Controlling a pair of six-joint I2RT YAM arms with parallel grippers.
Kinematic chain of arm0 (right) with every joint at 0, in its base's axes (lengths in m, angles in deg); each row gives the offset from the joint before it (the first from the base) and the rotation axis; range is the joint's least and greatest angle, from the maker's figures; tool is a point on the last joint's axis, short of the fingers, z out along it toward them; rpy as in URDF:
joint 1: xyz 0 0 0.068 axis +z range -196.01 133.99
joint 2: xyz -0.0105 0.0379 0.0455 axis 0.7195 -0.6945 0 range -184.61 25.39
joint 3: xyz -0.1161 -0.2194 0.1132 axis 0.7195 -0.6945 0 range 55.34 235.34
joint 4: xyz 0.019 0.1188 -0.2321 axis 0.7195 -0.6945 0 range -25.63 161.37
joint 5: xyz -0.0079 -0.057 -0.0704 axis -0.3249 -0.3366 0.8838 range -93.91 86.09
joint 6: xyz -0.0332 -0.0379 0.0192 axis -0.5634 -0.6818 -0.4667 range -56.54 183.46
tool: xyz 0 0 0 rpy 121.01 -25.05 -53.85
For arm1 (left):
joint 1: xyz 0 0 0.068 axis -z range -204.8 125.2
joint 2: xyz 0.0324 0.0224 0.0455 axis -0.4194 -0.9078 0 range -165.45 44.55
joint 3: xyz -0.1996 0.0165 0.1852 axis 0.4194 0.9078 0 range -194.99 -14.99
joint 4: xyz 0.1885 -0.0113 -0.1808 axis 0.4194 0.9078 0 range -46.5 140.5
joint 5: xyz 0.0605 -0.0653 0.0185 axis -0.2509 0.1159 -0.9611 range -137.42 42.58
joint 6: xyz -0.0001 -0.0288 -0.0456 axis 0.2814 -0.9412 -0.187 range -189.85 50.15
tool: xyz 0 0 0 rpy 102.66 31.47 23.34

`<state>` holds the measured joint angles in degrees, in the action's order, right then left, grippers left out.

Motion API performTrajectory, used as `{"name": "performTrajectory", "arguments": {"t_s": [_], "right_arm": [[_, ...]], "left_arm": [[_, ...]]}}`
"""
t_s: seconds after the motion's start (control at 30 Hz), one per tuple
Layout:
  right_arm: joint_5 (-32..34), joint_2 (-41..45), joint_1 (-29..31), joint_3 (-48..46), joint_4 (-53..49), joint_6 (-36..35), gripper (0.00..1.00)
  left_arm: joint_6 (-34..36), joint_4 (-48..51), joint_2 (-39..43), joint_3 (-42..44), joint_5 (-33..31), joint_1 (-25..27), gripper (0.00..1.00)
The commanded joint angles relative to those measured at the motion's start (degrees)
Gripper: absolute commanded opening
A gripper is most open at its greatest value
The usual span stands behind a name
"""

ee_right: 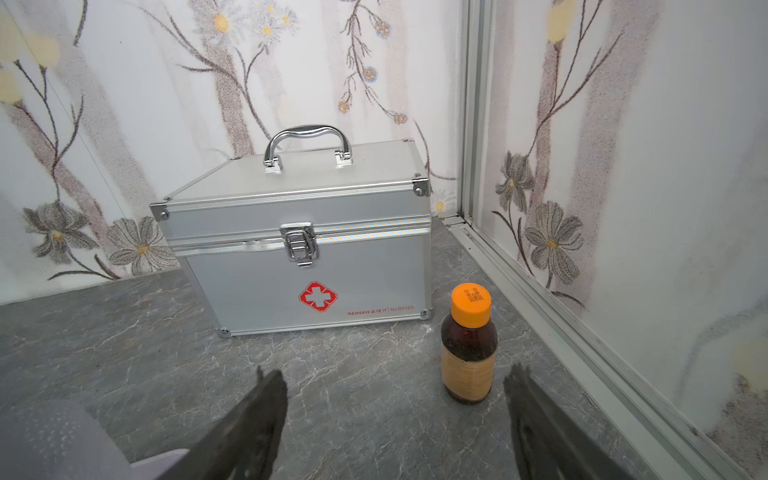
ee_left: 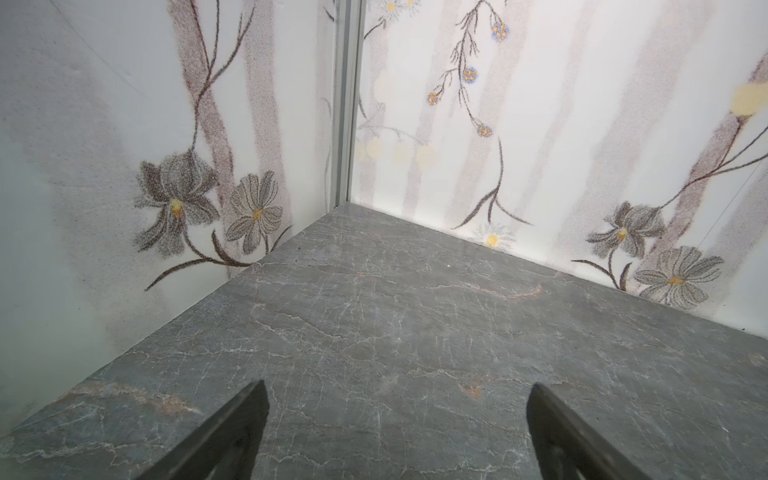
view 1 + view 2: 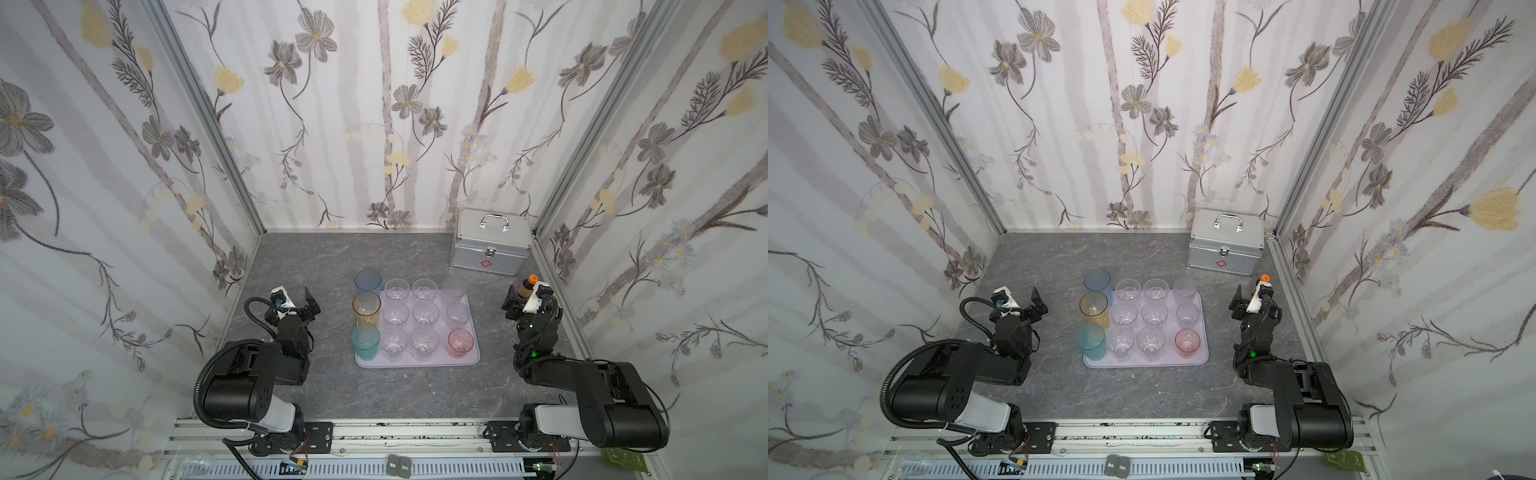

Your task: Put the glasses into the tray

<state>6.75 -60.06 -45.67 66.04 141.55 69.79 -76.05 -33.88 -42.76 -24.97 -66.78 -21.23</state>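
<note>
Twelve glasses (image 3: 424,312) at tray (image 3: 473,358), between left pincer (image 2: 397,388) and right pincer (image 1: 394,372), untouched

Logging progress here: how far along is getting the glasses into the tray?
Done: twelve glasses stand in rows on the tray, though the far blue glass may overhang its rim. In hand: nothing; left gripper and right gripper are open, empty. Left: probably only checking that blue one.

Left gripper (image 2: 397,388): jaws spread wide, arm folded low at left. Right gripper (image 1: 394,372): jaws apart, seemingly slightly narrower, arm folded at right.
</note>
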Motion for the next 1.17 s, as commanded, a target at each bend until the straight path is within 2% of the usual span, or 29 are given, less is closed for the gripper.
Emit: {"name": "performTrajectory", "arguments": {"t_s": [0.0, 0.03, 0.07, 0.1, 0.27, 0.67, 0.8, 0.93, 1.13], "right_arm": [[-1.87, -0.39, 0.06, -0.06, 5.58, -1.81, 0.82], [-1.84, -0.87, 0.06, -0.37, 6.92, -1.9, 0.86], [-1.78, -0.89, 0.06, -0.48, 6.92, -1.93, 0.99], [-1.69, -0.86, 0.1, -0.3, 6.65, -2.0, 1.0], [3.47, -0.85, 1.52, -0.69, 7.35, -2.05, 1.0], [3.67, -0.77, 1.58, -0.74, 7.47, -2.03, 1.0], [3.65, -0.77, 1.52, -0.7, 7.44, -2.02, 1.0], [3.66, -0.77, 1.55, -0.72, 7.43, -2.02, 1.0], [3.67, -0.77, 1.53, -0.82, 7.43, -2.02, 1.0]], "left_arm": [[1.82, -5.4, -4.82, -1.55, 2.62, -0.06, 1.0], [0.74, 0.08, -2.69, -2.55, 3.28, -0.23, 1.0], [1.06, -2.88, -3.74, -2.21, 3.19, -0.4, 1.0], [1.07, -2.6, -3.68, -2.13, 3.33, -0.41, 1.0], [0.68, -2.51, -3.5, -2.08, 3.65, -0.76, 1.0], [1.02, -2.49, -3.55, -2.22, 4.16, -0.67, 1.0], [2.0, -2.5, -3.6, -2.23, 6.52, -0.67, 1.0], [4.76, -2.45, -3.55, -2.14, 11.92, -0.05, 1.0], [5.86, -2.33, -3.53, -2.14, 12.17, 0.72, 1.0]]}}
